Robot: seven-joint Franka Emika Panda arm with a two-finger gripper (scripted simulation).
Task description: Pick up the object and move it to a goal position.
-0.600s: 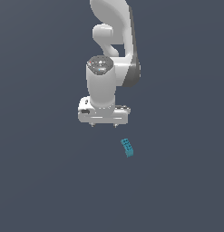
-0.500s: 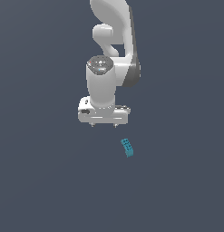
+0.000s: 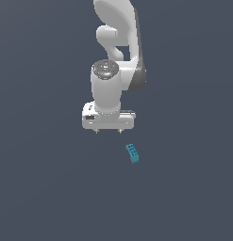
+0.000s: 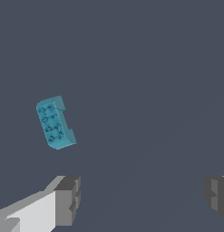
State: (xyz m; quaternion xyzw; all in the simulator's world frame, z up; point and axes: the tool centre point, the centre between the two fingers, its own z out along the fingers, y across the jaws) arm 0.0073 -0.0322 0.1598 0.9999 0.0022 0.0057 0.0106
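Observation:
The object, a small teal-blue oblong block (image 3: 132, 153) with dark dots on its top face, lies on the flat grey surface. It also shows in the wrist view (image 4: 55, 122). My white gripper (image 3: 108, 131) hangs above the surface, open and empty, with its two fingertips far apart. In the exterior view the block lies below the gripper and a little toward that view's right, apart from the fingers. In the wrist view both grey fingertips (image 4: 68, 199) show, and the block lies outside the gap between them.
The plain dark grey surface (image 3: 52, 188) fills both views. The white arm (image 3: 118, 42) rises behind the gripper.

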